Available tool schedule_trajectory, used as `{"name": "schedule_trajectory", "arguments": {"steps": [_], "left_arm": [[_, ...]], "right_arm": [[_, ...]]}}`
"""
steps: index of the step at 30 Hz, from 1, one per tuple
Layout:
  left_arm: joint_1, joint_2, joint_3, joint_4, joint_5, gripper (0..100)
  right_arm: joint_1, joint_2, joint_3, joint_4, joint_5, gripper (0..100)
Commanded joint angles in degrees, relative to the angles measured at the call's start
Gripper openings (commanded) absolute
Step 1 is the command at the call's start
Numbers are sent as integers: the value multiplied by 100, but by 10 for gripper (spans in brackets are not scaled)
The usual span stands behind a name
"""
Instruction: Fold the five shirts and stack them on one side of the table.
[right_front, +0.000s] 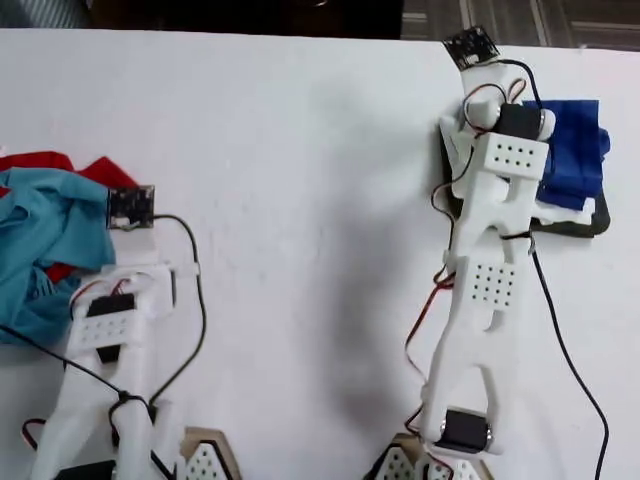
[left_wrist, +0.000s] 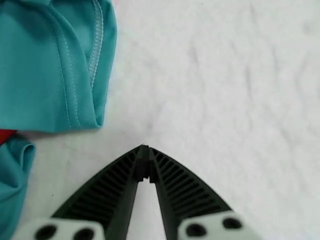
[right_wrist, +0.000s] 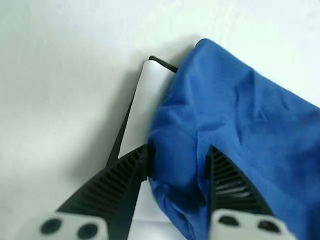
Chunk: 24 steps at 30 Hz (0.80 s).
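Fabric of this kind will likely handle as light, limp and a little slick. It should sag and come unfolded unless taken at a hem or a doubled fold, not mid-panel. The blue shirt (right_wrist: 240, 125) lies bunched near the right edge of the table (right_front: 300, 150), toward the far side, on top of a white garment (right_wrist: 150, 95) with a black one (right_front: 590, 228) beneath. The right gripper (right_wrist: 177, 157) has its fingers part-way apart with a thick fold of the blue shirt pinched between them, at the bundle's edge. The left gripper (left_wrist: 144, 160) is closed tip to tip with nothing in it, and it hovers over bare table just beside a teal shirt (left_wrist: 50, 65). That teal shirt sits crumpled at the left edge, over a red shirt (right_front: 40, 162). Its stitched hem, nearest the left gripper, looks the best place to grasp.
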Motion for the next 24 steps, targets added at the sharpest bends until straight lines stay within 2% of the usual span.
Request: {"name": "schedule_trajectory", "arguments": {"steps": [1, 5, 6, 12, 16, 24], "left_arm": [[44, 0, -31, -97, 9, 27], [44, 0, -31, -97, 9, 27], [44, 0, -31, -97, 9, 27], [44, 0, -31, -97, 9, 27], [44, 0, -31, -97, 9, 27], [44, 0, -31, -97, 9, 27]], "right_arm": [[92, 4, -185, 4, 35, 162], [92, 4, -229, -4, 44, 5], [92, -31, -229, 4, 44, 32], [110, -558, -211, 444, 62, 19], [110, -840, -211, 901, 651, 20], [136, -1209, -185, 1200, 1327, 20]]}}
